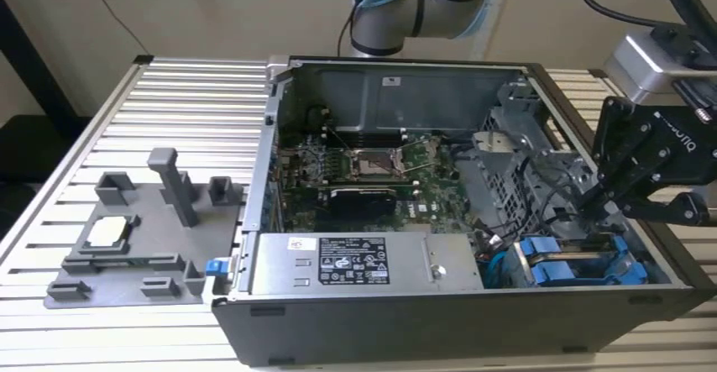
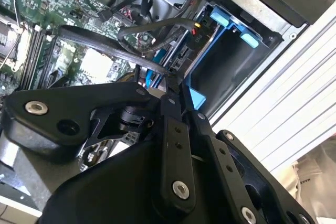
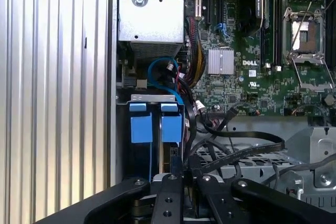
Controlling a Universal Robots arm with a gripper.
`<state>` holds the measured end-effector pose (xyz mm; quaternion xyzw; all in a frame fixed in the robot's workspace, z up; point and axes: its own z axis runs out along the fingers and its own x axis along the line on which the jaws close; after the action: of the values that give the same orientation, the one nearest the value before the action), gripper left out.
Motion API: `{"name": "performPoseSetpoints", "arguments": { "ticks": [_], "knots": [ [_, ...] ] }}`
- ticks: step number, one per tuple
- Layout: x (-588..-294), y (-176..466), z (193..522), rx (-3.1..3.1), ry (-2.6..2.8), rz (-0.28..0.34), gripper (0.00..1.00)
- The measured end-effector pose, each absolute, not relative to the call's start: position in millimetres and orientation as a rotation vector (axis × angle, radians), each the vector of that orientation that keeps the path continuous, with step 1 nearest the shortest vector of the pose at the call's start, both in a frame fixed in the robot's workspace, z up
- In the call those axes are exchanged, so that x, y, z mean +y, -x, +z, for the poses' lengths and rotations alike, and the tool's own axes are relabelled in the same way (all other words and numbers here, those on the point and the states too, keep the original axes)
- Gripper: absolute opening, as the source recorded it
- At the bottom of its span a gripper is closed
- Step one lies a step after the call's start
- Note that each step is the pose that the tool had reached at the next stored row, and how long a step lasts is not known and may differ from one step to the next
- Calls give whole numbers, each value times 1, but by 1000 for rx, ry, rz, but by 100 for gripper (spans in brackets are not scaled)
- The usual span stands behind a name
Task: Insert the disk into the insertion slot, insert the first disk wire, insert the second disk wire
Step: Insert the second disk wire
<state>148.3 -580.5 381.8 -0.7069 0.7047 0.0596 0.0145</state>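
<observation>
Your gripper (image 1: 592, 206): lower right of exterior view, over the blue carriers (image 1: 583, 264) | fingers pinched on a black wire (image 3: 231, 156) | case (image 1: 336, 322) open.

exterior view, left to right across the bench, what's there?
Grey fixture plate with upright posts → power supply with its printed label, in the open computer case → blue drive carriers in the bay → gripper, reaching into the case above the carriers.

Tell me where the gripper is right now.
In the exterior view the gripper hangs at the view's right, inside the open computer case, just above the blue drive carriers and among the black cables.
</observation>
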Motion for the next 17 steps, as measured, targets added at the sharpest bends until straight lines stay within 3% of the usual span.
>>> {"name": "performPoseSetpoints", "arguments": {
  "ticks": [17],
  "knots": [
    [-581,-150,373,2193,2200,186,16]
  ]
}}
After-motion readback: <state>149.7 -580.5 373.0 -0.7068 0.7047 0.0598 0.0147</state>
